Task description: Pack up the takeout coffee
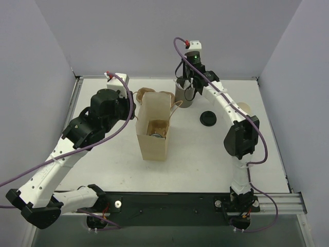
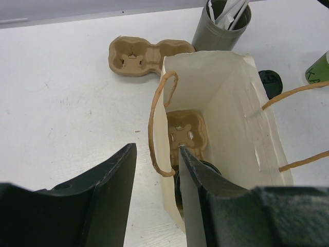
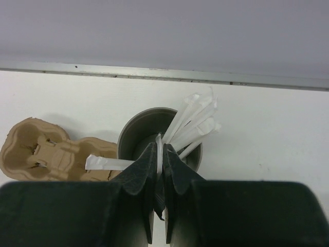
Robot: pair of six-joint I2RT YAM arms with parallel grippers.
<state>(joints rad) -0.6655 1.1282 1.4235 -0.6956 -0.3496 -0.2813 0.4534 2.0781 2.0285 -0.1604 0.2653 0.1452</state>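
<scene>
Left jaws gape, right jaws pinch a straw (image 3: 160, 148); green cup (image 2: 320, 69) sits lidless, black lid (image 2: 271, 82) nearby.

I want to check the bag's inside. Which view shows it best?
The left wrist view: it looks down into the open bag, with a carrier at its bottom. The top view shows the bag small and its inside dim. The right wrist view misses it.

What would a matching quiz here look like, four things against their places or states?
1 paper bag
2 black lid
3 right claw
4 left claw

A flat on the table, right of the bag
B shut on a white straw at the grey cup
C open at the bag's rim
D standing open, cup carrier inside

Pairs: 1-D, 2-A, 3-B, 4-C
</scene>
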